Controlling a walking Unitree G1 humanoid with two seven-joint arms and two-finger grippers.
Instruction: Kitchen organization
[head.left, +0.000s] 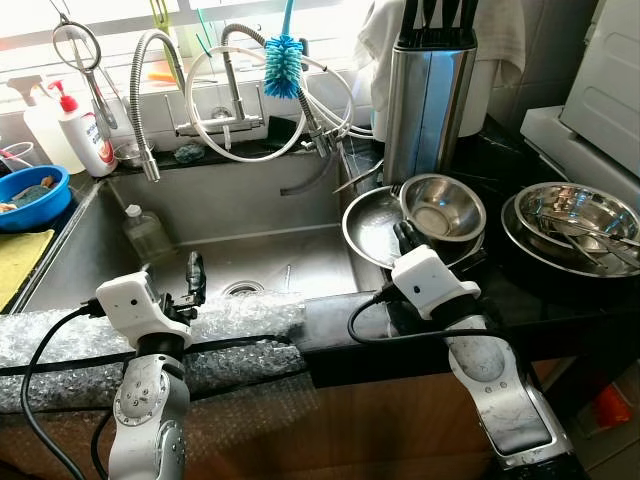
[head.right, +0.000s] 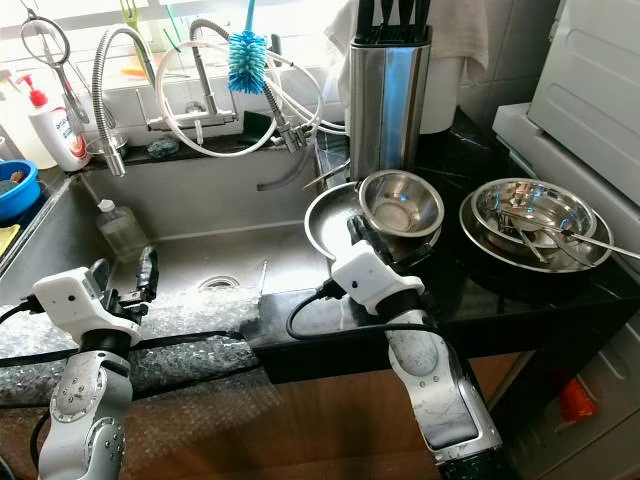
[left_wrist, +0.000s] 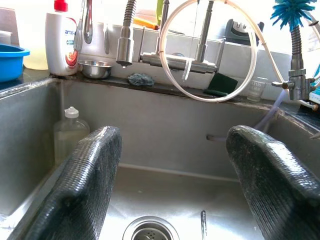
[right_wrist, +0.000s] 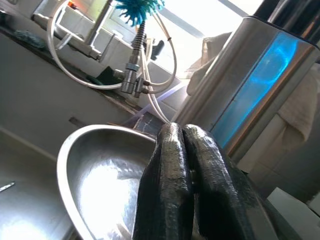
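Black counter (head.left: 560, 300) carries steel bowls (head.left: 575, 222), knife block (head.left: 428, 100), and pan (head.left: 372, 228).

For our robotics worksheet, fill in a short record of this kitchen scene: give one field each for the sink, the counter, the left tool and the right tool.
sink: steel basin, with a clear bottle standing at its left side
counter: small steel bowl sitting in a wide pan; second stack of steel bowls further right
left tool: open, held over the sink's front edge
right tool: fingers shut together, at the rim of the wide pan
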